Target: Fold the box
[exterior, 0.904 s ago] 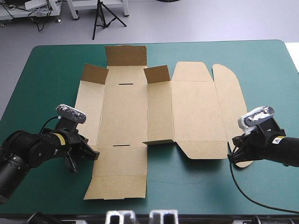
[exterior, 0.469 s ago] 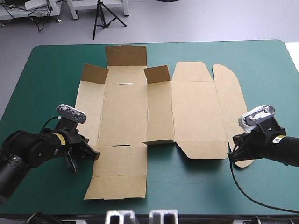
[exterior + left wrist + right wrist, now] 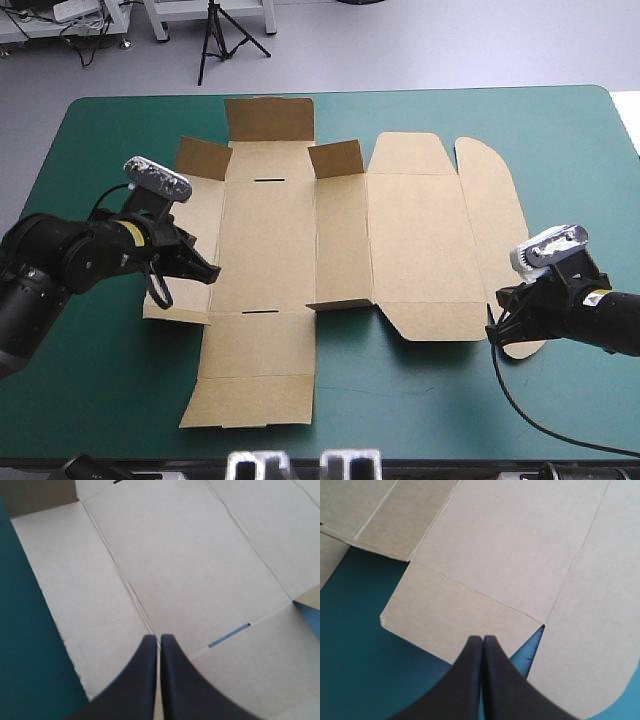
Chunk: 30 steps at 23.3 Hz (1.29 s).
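The box lies mostly flat on the tabletop — left fingers together over its left crease, right fingers together at its near-right flap — so a blunt push may skid the sheet rather than raise a wall.

A black tripod stands on the pale grey floor beyond the teal-green table.
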Motion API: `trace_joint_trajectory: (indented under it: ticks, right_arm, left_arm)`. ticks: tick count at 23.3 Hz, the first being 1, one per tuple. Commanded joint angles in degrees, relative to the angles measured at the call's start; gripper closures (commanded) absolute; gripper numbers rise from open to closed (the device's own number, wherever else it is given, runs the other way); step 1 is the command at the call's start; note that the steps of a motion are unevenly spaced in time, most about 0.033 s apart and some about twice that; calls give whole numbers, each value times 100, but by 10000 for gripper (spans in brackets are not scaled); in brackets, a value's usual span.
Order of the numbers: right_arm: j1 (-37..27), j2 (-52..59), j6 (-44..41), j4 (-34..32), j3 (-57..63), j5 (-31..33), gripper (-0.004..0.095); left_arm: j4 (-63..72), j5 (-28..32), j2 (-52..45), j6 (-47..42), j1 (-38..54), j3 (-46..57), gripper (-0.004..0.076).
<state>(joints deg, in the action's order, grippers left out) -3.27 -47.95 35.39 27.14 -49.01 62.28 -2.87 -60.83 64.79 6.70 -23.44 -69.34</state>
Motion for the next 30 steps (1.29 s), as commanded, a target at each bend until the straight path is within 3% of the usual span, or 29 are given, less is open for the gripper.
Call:
trace_joint_trajectory:
  ticks: [1,5,10,13,18,19,24,26,30]
  right_arm:
    - [0,42,-15,244,-127,-234,927]
    - [0,42,-15,244,-127,-246,926]
    - [0,9,-15,319,-127,-246,926]
    - [0,9,-15,389,-127,-282,926]
    - [0,9,3,389,-127,-295,927]
    - [0,9,3,389,-127,-305,927]
    - [0,9,3,389,-127,-305,926]
    - [0,9,3,389,-127,-294,926]
    - [0,9,3,389,-127,-294,927]
  left_arm:
    - [-24,-36,349,54,331,-574,708]
    - [1046,-19,750,758,1514,-629,708]
    - [2993,-649,1341,2388,3357,-629,710]
    - [3147,-686,1630,2655,4428,-629,709]
    - [3212,-1017,2278,2936,5001,-629,696]
    - [3330,-1082,2465,2936,5001,-629,673]
    - [4723,-1347,3455,3433,4990,-629,409]
    - [5009,-1347,3652,3489,4990,-629,363]
    - [5209,-1347,3907,3489,4979,-629,352]
